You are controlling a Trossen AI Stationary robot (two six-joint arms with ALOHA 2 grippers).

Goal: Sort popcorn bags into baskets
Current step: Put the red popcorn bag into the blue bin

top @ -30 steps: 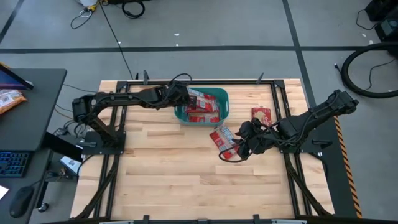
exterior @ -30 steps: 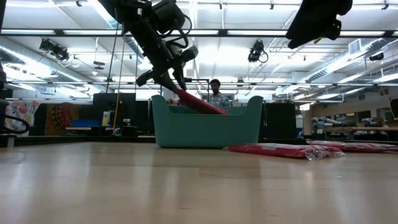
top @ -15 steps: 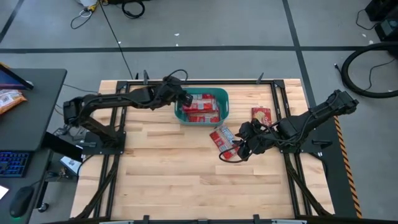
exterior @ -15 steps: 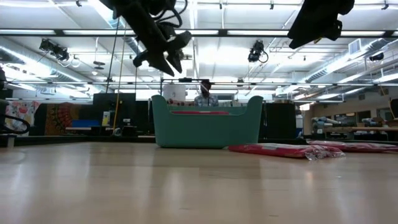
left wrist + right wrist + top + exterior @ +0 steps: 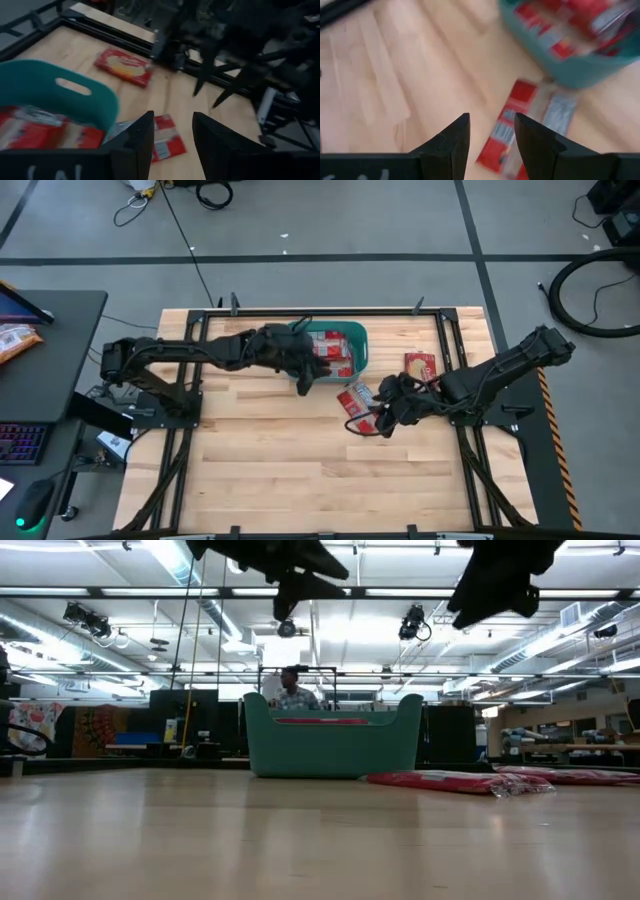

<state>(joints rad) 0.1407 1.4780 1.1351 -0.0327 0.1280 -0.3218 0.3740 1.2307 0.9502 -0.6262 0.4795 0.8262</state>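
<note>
The teal basket (image 5: 352, 352) (image 5: 330, 745) stands at the table's far middle with several red popcorn bags (image 5: 328, 358) lying flat inside. My left gripper (image 5: 304, 382) (image 5: 172, 142) is open and empty, in the air above the basket's near left corner. One red bag lies flat on the table just near of the basket. Another bag (image 5: 420, 365) (image 5: 125, 67) lies to the basket's right. My right gripper (image 5: 375, 420) (image 5: 492, 145) is open above the near end of the bag just near of the basket, touching nothing.
Black frame rails (image 5: 440, 330) run along the table's far and right sides. Bare wood (image 5: 300, 470) fills the near half of the table. A desk (image 5: 50, 330) with an orange snack bag stands off the left edge. A person (image 5: 292, 692) shows far behind the basket.
My left gripper let go of a red bag that leaned over the basket's rim; the bag dropped flat into the basket. The gripper then rose and swung toward the table's near edge and a little right, past the basket's near left corner. My right gripper edged slightly left.
</note>
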